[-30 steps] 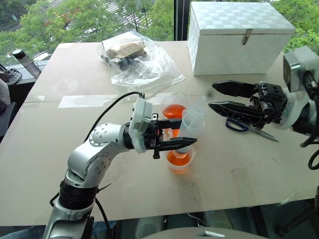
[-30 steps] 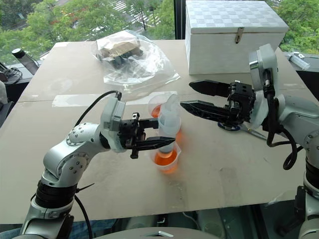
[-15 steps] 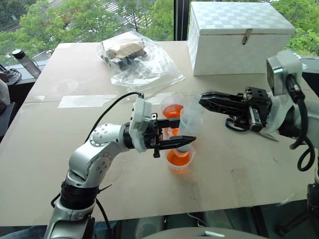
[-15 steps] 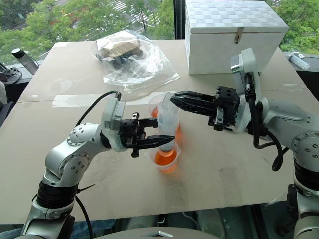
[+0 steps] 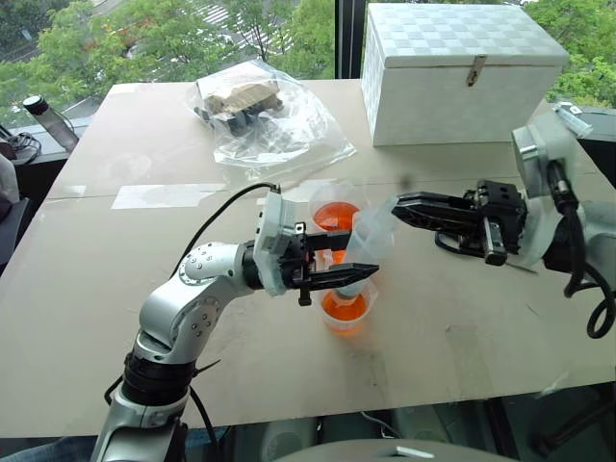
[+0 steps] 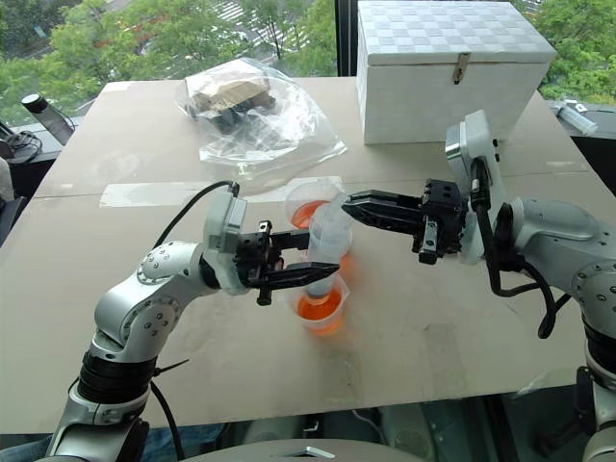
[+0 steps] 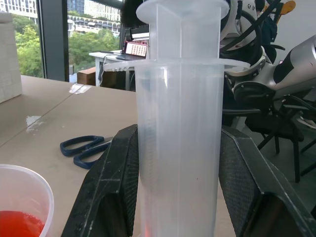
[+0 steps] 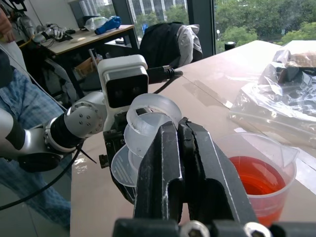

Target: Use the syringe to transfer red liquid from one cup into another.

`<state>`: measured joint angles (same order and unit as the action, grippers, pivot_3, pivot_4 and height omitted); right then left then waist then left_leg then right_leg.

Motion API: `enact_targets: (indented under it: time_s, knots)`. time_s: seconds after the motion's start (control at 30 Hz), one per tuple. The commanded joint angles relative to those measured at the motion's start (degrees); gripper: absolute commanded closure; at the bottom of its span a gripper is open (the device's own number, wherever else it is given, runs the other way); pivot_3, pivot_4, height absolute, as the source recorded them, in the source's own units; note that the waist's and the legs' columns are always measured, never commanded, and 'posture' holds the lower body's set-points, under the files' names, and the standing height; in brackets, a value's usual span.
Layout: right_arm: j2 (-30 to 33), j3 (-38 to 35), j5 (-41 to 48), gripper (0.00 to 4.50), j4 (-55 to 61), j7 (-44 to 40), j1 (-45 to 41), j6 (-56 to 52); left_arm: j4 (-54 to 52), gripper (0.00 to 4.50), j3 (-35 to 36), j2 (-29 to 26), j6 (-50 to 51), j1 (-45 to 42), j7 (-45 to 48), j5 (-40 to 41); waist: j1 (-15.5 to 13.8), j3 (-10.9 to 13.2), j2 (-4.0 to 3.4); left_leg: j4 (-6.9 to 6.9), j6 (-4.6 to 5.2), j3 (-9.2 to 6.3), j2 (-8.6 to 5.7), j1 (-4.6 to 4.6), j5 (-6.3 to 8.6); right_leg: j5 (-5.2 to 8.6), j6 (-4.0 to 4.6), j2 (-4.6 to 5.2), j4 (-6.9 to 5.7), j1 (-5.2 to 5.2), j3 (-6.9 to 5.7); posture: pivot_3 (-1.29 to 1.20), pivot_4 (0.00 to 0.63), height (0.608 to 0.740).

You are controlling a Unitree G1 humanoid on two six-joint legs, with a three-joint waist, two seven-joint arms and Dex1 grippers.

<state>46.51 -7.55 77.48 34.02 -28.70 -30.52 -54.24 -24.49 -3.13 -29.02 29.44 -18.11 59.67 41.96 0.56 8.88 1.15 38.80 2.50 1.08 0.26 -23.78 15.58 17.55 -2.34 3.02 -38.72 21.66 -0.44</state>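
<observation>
Left wrist view: two black fingers (image 7: 116,187) of the left gripper (image 5: 348,276) clamp the clear syringe (image 7: 180,138) upright by its barrel. At frame top the right gripper (image 6: 354,205) is pinched shut with its tips at the plunger top. Below stands the short cup (image 5: 345,310) of red liquid (image 5: 345,307); the handled cup (image 5: 332,210) sits just behind. Scissors (image 7: 85,147) lie at the left.

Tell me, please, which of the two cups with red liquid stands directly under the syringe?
The shorter, narrower cup, nearer the robot. The syringe, held by the left gripper, stands upright over it. The taller cup with handle is behind it.
</observation>
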Motion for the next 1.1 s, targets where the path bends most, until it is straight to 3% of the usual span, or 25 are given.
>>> enact_targets:
  time_s: [0.03,0.47,0.57,0.7,0.9,1.1]
  knots:
    - [0.6,3.1,-1.1,4.46,2.7,-0.6,1.1,-1.4,-2.7,2.35,1.3,1.3,-1.7,-2.2,-0.6,2.1,0.0,0.0,0.0,0.0,0.0,0.0,0.0,0.0,0.0,0.0,0.0,0.0,0.0,0.0,0.0,0.0,0.15,0.74]
    - [0.4,4.6,-0.8,4.46,3.2,-0.4,0.8,-2.0,-3.1,2.35,1.2,3.4,-1.3,-3.6,-2.1,2.8,0.0,0.0,0.0,0.0,0.0,0.0,0.0,0.0,0.0,0.0,0.0,0.0,0.0,0.0,0.0,0.0,0.15,0.74]
    - [0.4,2.5,2.7,3.64,2.2,0.0,0.1,-1.5,-3.2,2.35,1.2,3.7,-1.2,-3.6,-2.2,2.7,0.0,0.0,0.0,0.0,0.0,0.0,0.0,0.0,0.0,0.0,0.0,0.0,0.0,0.0,-0.01,0.0,0.15,0.74]
    - [0.8,-2.2,7.4,1.75,-0.3,1.9,0.7,0.2,-3.4,2.35,1.5,3.7,-1.0,-3.6,-2.3,2.9,-0.1,0.0,0.03,0.01,0.0,0.0,0.0,0.0,0.0,0.0,0.0,0.01,0.0,-0.01,-0.01,0.0,0.15,0.74]
    - [7.0,-8.9,9.5,1.75,-1.4,-4.7,7.4,-0.8,-3.9,2.35,2.0,3.2,-0.6,-3.4,-2.7,3.8,-0.3,0.0,0.02,0.02,0.06,0.0,0.0,-0.02,0.04,0.0,0.0,0.01,0.07,-0.04,-0.03,0.0,0.15,0.74]
    - [9.3,-8.3,0.6,1.75,-0.2,-8.5,15.1,0.5,-4.2,2.35,2.5,2.8,0.4,-3.8,-3.8,5.2,-0.3,0.0,0.01,0.02,0.19,-0.01,0.0,0.01,0.11,0.0,0.0,-0.01,0.08,-0.08,-0.03,0.0,0.15,0.74]
